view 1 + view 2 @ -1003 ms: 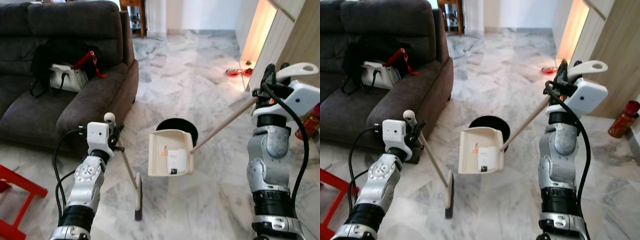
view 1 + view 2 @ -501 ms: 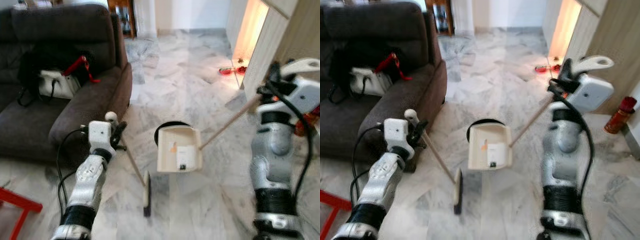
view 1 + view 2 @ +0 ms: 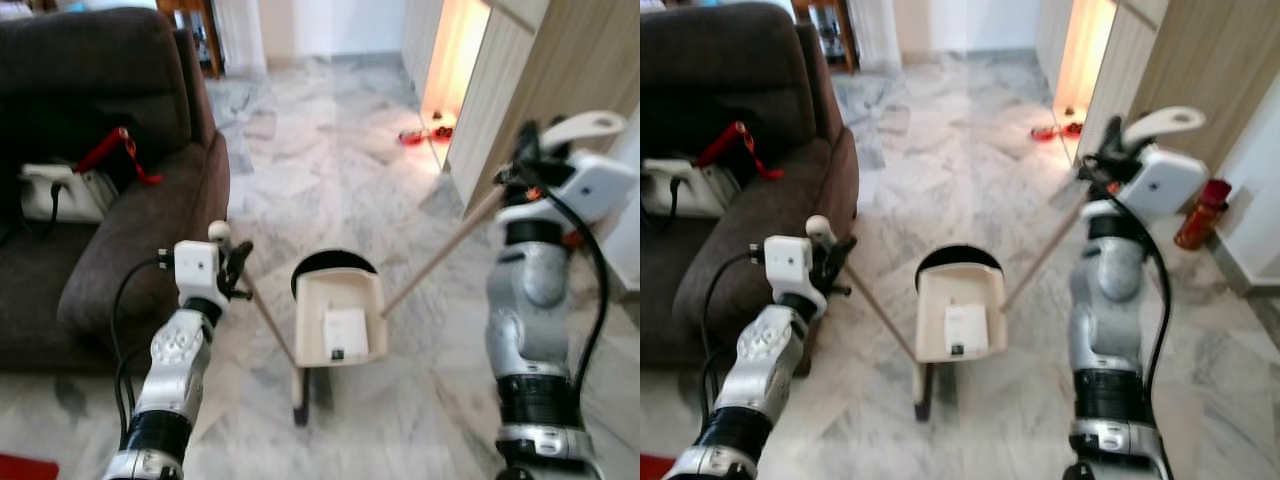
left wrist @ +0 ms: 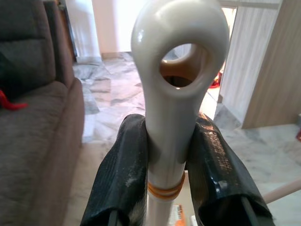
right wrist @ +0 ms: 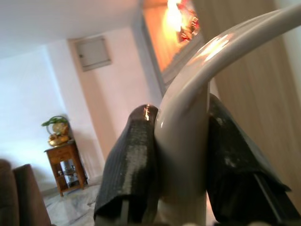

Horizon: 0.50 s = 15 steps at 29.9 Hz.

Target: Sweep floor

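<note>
1. The broom [image 3: 272, 330] slants from beside the sofa down to the marble floor [image 3: 330, 170], its head resting on the floor just below the dustpan [image 3: 338, 318]
2. The left gripper [image 4: 171, 155] is pinched on the top of the broom's cream handle, one black finger on each side, just under the handle's looped end with the hole
3. The dustpan hangs in front of the robot, its cream tray facing the camera with a white label on it and a dark round opening behind its upper edge; whether it touches the floor cannot be told
4. A long pale stick runs from the dustpan up to the right gripper [image 5: 181, 155], which is clamped on the curved white grip at the stick's top, near the wooden wall panel [image 3: 590, 60]
5. A dark grey sofa [image 3: 110, 220] stands on the robot's left, with a white bag [image 3: 55, 190] and a red strap [image 3: 115, 150] lying on its seat
6. A red bottle [image 3: 1196, 213] stands on the floor by the wall on the right, and small red things [image 3: 415, 135] lie farther off near the lit doorway
</note>
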Tool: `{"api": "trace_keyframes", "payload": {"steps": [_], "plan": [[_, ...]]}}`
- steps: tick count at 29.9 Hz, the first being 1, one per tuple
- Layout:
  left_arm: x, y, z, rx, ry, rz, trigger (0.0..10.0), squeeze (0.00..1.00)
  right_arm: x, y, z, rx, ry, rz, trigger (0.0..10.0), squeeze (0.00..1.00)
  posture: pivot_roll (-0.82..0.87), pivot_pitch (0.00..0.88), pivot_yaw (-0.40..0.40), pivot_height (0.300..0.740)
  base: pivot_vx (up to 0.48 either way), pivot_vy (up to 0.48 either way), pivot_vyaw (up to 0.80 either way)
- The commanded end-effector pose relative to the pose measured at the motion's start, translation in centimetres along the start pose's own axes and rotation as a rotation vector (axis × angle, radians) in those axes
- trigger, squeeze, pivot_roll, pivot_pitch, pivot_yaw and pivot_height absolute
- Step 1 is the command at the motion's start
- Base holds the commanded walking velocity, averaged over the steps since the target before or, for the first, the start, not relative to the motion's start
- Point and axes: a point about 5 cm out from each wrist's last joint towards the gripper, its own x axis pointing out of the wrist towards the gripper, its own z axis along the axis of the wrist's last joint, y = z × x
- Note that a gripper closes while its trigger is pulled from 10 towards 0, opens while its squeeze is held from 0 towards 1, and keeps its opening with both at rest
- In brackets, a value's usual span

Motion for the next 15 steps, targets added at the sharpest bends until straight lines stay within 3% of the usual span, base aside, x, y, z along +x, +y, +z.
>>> {"api": "trace_keyframes", "payload": {"steps": [1,15], "plan": [[0.36,0.23,0.73,0.026,-0.028,-0.011,10.0,0.0,0.63,0.41,2.1,0.036,-0.102,0.001,10.0,0.0,-0.15,0.0,0.096,0.74,0.0,0.0,0.0],[0.56,0.29,1.32,0.045,-0.052,-0.014,10.0,0.0,0.71,0.63,1.83,0.06,-0.09,0.013,10.0,0.0,-0.06,0.0,0.088,0.74,0.0,0.0,0.0]]}}
